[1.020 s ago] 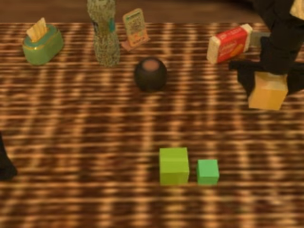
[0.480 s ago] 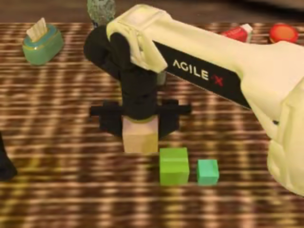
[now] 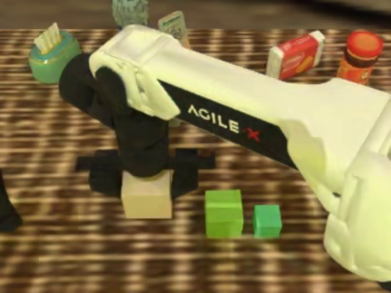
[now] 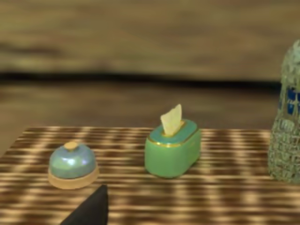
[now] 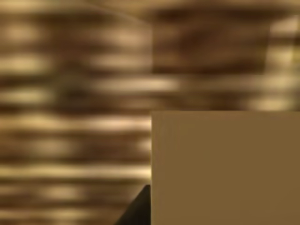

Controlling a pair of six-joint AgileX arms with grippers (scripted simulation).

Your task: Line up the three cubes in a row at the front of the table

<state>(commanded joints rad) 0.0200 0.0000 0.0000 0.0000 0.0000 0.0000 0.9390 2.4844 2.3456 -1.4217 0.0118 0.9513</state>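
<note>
My right gripper (image 3: 145, 183) has its fingers clamped on the large pale beige matte cube (image 3: 146, 196), which sits at nine o'clock from the lime-green matte cube (image 3: 223, 213), a gap apart, near the woven brown surface (image 3: 73, 250).

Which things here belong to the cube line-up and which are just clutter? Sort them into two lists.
Part of the job:
- pale beige cube, under the right gripper
- lime-green cube
- teal-green cube
- table

Just lying about:
- tissue box
- red-and-white box
- orange-lidded jar
- bottle
- service bell
- card stand
</note>
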